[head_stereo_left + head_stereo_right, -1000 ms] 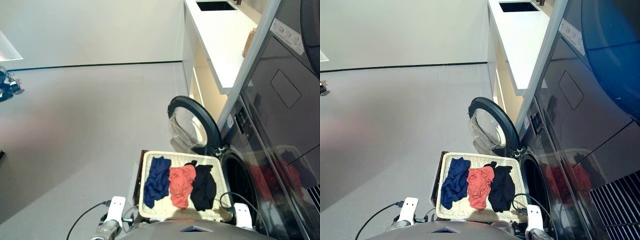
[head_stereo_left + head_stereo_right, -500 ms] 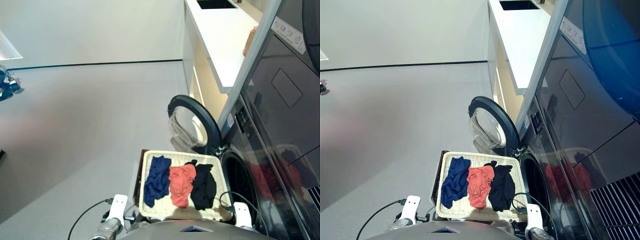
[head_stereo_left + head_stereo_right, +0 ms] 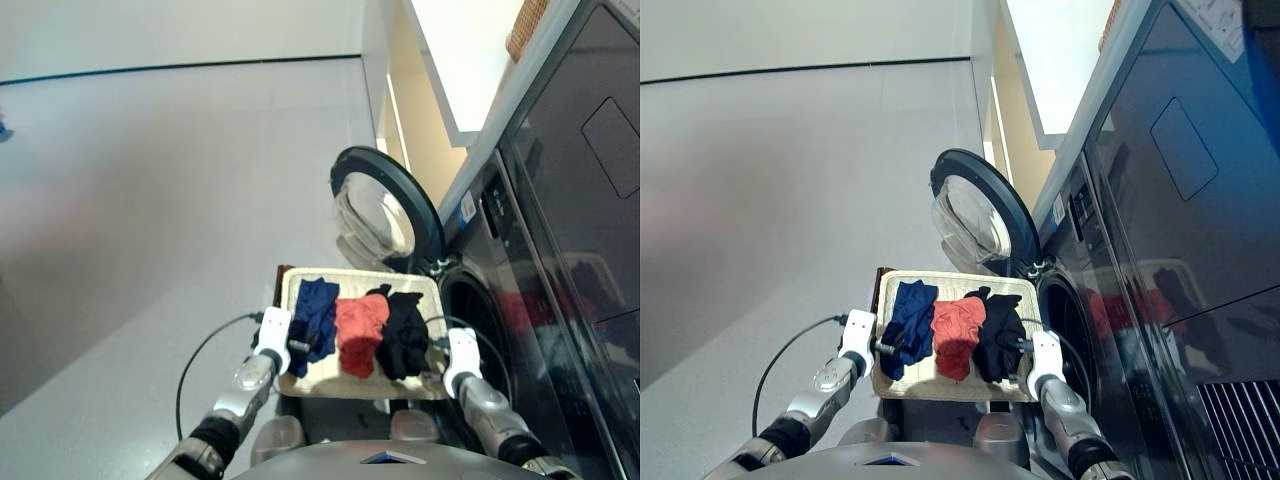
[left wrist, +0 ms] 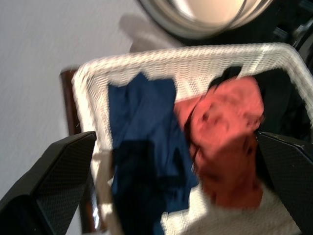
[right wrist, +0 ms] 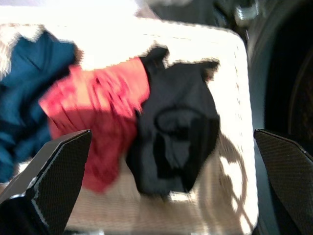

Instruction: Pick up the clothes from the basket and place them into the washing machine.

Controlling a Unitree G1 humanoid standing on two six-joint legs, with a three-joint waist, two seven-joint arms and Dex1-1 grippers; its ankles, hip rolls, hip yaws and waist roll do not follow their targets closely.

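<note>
At basket's (image 3: 420,385) left rim, my left gripper (image 3: 296,344) hovers over navy garment (image 3: 316,312), fingers (image 4: 54,183) spread wide, empty. Navy piece lies at 2 to 3 o'clock from it, long axis running 12 to 6. Coral garment (image 3: 360,331) in middle. Black garment (image 3: 404,332) at 9 to 10 o'clock from my right gripper (image 3: 436,345), fingers (image 5: 46,181) also apart, empty. Washing machine (image 3: 560,290) drum hole (image 3: 480,340) at 3 o'clock of basket, door (image 3: 385,215) swung open; right arm nearer. Panel labels unreadable.
</note>
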